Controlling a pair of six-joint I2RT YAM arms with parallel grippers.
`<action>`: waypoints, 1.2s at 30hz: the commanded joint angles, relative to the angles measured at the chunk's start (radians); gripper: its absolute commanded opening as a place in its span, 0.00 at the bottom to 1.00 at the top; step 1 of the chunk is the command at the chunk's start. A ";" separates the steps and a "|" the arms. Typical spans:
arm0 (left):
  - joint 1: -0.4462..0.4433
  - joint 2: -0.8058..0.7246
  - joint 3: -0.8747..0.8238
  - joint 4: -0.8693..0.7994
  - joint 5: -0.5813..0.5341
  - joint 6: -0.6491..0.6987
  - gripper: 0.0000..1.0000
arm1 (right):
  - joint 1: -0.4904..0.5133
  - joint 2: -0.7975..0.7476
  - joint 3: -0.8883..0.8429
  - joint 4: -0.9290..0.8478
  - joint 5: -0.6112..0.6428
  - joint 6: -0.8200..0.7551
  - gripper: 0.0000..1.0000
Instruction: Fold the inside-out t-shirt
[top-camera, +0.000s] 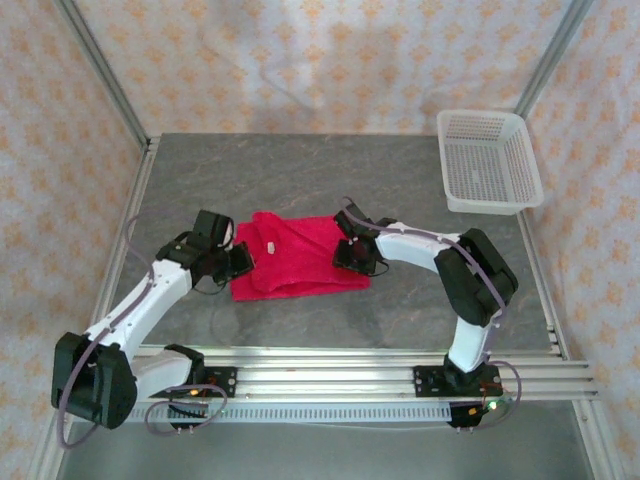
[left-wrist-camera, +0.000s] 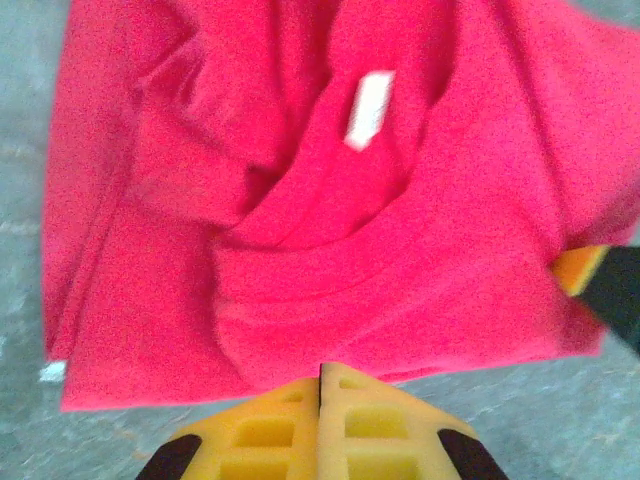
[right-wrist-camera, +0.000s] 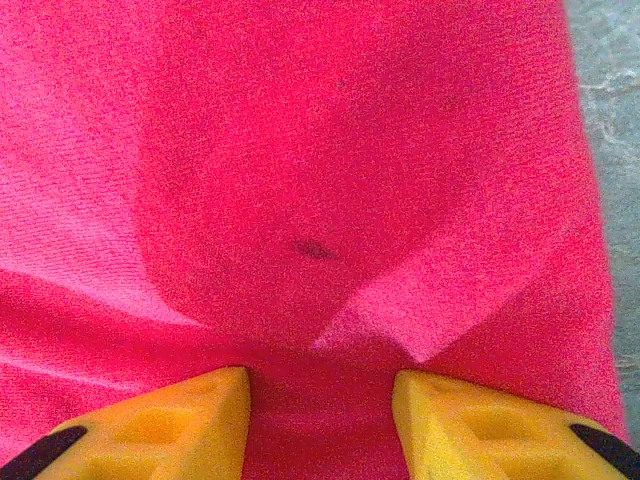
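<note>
The inside-out t-shirt lies bunched in a rough rectangle at the middle of the grey table, bright red, its neckline and white tag facing up. At its left edge my left gripper is shut, its yellow fingertips pressed together in the air above the shirt. My right gripper is down at the shirt's right part. It is open, and its two yellow fingers stand apart at the red cloth, where a small folded corner sticks up.
A white mesh basket stands at the back right corner. Patterned walls close the table on three sides. Aluminium rails run along the near edge. Bare grey table surrounds the shirt.
</note>
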 joint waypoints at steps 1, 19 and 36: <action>-0.002 0.015 -0.092 -0.010 -0.004 -0.036 0.12 | -0.005 0.057 -0.015 -0.044 0.042 -0.004 0.46; -0.003 0.175 -0.116 0.255 0.025 -0.123 0.35 | -0.001 0.050 -0.017 -0.026 0.002 -0.011 0.48; -0.002 0.018 0.021 -0.062 -0.137 -0.033 0.00 | -0.001 0.033 -0.049 -0.038 0.025 -0.011 0.49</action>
